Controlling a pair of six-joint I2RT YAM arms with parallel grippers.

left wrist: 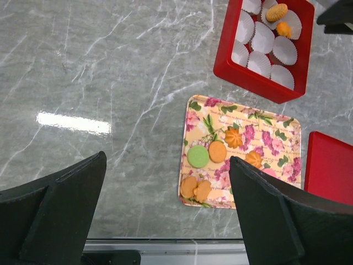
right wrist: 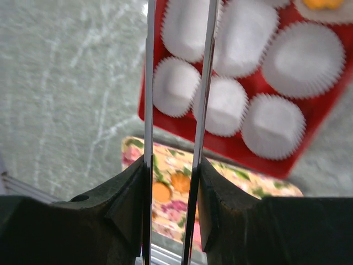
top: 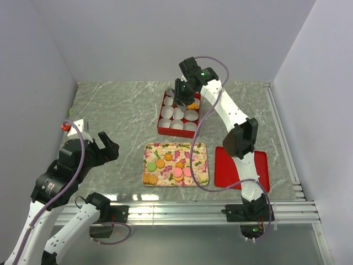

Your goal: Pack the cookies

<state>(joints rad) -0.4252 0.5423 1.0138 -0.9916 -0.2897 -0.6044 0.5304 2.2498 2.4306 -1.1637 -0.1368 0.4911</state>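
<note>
The cookies [top: 172,168] lie on a floral tray [top: 203,149] at mid-table: green [left wrist: 197,156], orange [left wrist: 217,151], golden and pink discs. Two more cookies [left wrist: 277,12] sit in white paper cups in the red box [top: 161,126] behind the tray. My right gripper [top: 181,93] hovers over the box's far left corner, shut on metal tongs [right wrist: 149,83] whose two blades run up between its fingers [right wrist: 127,187]. The tongs' tips are out of the wrist view. My left gripper [left wrist: 167,160] stands open and empty above the bare table, left of the tray.
A flat red lid [top: 242,167] lies right of the tray. Several empty white paper cups [right wrist: 273,126] fill the box. Grey walls close in the table on three sides, and a metal rail [top: 182,210] runs along the near edge.
</note>
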